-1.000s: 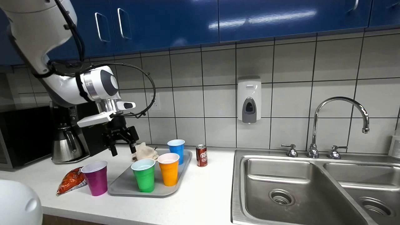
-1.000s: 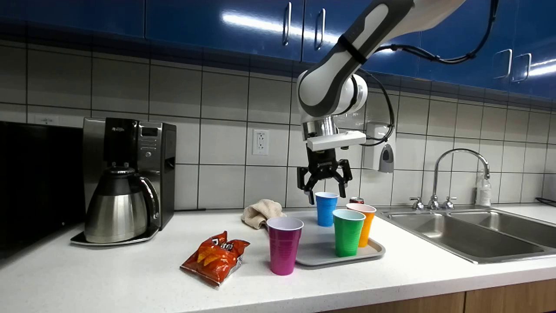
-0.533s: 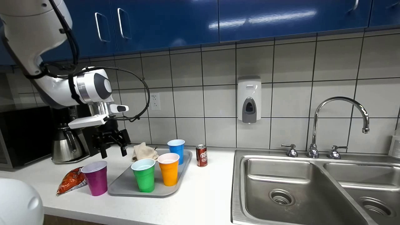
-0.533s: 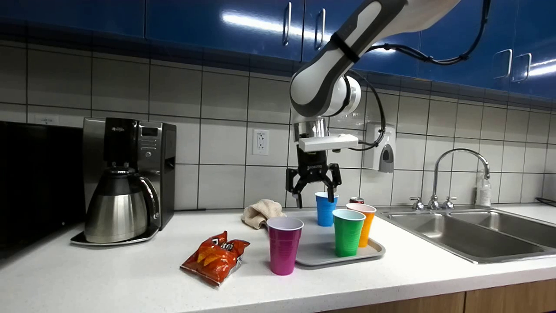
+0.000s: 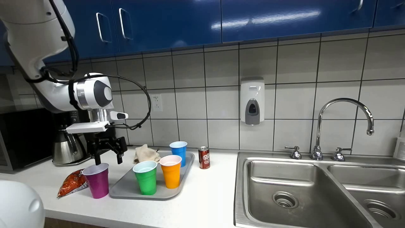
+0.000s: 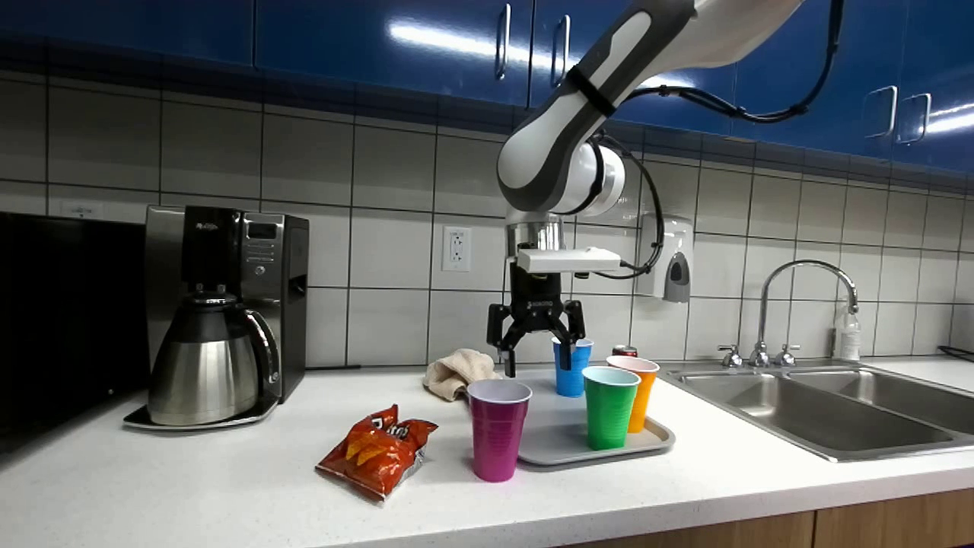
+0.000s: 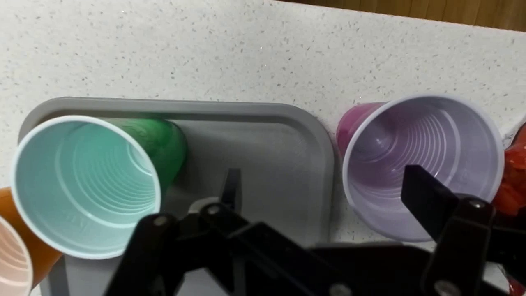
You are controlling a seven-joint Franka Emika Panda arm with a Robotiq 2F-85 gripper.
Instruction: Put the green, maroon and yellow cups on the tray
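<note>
Gripper (image 6: 537,365) gapes near four cups (image 6: 498,438), three on one tray (image 6: 554,422).

Pale, ringed insides are shown now by green cup (image 7: 94,185), magenta cup (image 7: 411,142) and yellow-orange cup (image 5: 171,173), grey by the tray (image 7: 271,164)!

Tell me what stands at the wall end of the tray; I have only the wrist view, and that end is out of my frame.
Observer: A blue cup stands on the tray there, visible in both exterior views.
Operator: Copy. Does the red bag at my right edge touch the maroon cup?
Observer: No. In an exterior view a strip of counter shows between them.
Operator: And between the tray and the sink?
Observer: A red can stands upright on the counter there.
</note>
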